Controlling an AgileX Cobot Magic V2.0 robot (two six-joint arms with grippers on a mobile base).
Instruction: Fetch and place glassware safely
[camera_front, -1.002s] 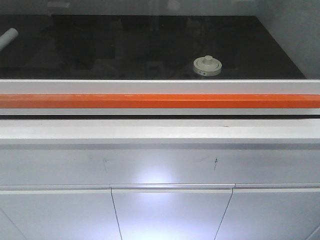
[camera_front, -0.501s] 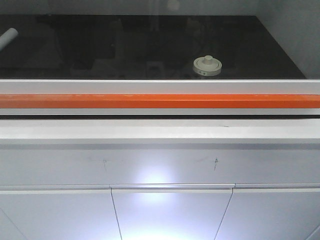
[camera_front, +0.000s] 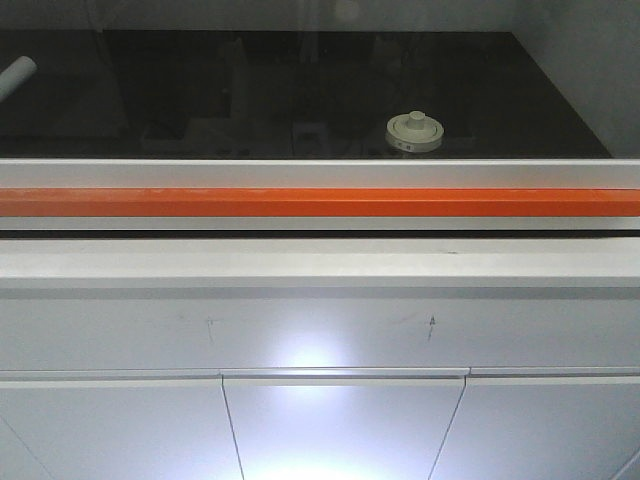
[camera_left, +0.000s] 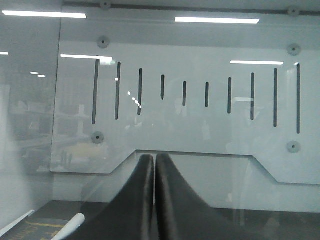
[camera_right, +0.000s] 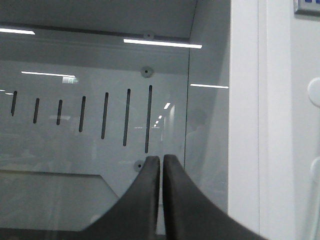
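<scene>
While the glassware (camera_front: 414, 132) sits on the worktop (camera_front: 520, 100), left claw (camera_left: 154, 157) and right claw (camera_right: 161, 158) are closed, empty.

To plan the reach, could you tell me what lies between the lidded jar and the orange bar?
Front view: between jar and orange bar, a sliver of black worktop and a pale grey rail.

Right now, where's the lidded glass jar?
In the front view, the jar sits right of centre on the black worktop, behind the white rail and orange strip; neither wrist view shows it.
</scene>
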